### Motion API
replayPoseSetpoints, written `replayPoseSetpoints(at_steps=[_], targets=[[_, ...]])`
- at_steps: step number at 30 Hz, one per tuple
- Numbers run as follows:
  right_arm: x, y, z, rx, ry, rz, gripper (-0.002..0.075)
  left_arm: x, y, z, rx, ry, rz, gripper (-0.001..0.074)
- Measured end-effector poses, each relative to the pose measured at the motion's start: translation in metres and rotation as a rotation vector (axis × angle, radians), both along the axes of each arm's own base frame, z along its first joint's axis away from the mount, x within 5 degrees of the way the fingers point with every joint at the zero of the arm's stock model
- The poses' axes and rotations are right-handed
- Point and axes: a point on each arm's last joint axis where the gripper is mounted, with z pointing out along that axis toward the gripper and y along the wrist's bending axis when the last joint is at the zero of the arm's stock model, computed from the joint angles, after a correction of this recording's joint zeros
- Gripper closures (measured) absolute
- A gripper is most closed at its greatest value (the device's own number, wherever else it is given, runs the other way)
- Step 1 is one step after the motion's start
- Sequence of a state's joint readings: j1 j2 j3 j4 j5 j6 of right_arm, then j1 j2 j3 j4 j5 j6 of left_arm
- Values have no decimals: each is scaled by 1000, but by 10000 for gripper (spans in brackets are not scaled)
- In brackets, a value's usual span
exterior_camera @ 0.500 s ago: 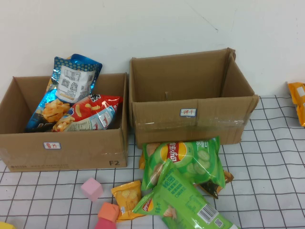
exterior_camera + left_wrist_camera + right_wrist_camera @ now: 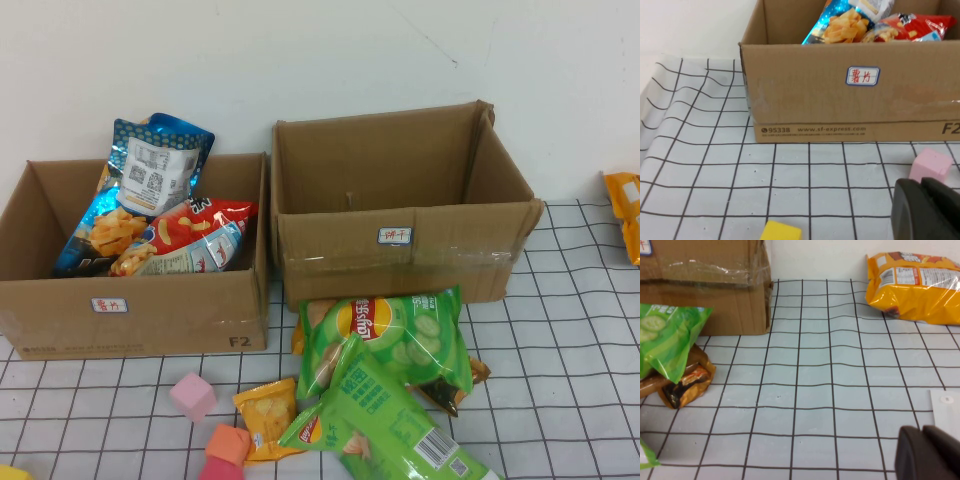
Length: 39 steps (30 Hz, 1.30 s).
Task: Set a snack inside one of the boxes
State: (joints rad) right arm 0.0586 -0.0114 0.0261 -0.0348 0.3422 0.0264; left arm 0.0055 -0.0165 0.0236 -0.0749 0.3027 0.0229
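Left gripper (image 2: 926, 207) well above the gridded table (image 2: 790, 175), jaws closed, holding nothing; pink block (image 2: 930, 165) just beyond it, yellow block (image 2: 781, 232) nearby. Right gripper (image 2: 930, 452) also well above the table, jaws closed, empty.

Nearest in the high view: two green chip bags overlapping, lower one (image 2: 400, 420) lying partly on the upper one (image 2: 385, 335), small yellow snack pack (image 2: 266, 412) just left of them, orange block (image 2: 228, 445) beside that. Orange bag (image 2: 912, 285) lies well off to the right.

Behind: left box (image 2: 130, 310) contains a blue bag (image 2: 140, 190) and a red bag (image 2: 195, 235). Right box (image 2: 400, 245) shows nothing inside.
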Motion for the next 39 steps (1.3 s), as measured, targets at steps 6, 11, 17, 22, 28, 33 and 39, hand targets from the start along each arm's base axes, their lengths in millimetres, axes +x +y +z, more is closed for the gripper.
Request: replayPoseSetpoints(at_steps=[6, 11, 17, 22, 28, 33, 39], targets=[[0, 0, 0, 0, 0, 0, 727, 0, -1, 0, -19, -5, -1, 736], [0, 0, 0, 2, 0, -1, 727, 0, -1, 1, -61, -12, 8, 736], [0, 0, 0, 15, 1, 0, 727, 1, -1, 5, -195, -59, 31, 736], [0, 2, 0, 54, 3, 2, 727, 2, -5, 13, -583, -120, 59, 736], [0, 4, 0, 108, 6, 6, 727, 3, -4, 21, -939, -184, 85, 736], [0, 4, 0, 110, 7, 6, 727, 3, -2, 24, -966, -227, 93, 736], [0, 4, 0, 117, 7, 6, 727, 2, -7, 27, -882, -175, 39, 736]])
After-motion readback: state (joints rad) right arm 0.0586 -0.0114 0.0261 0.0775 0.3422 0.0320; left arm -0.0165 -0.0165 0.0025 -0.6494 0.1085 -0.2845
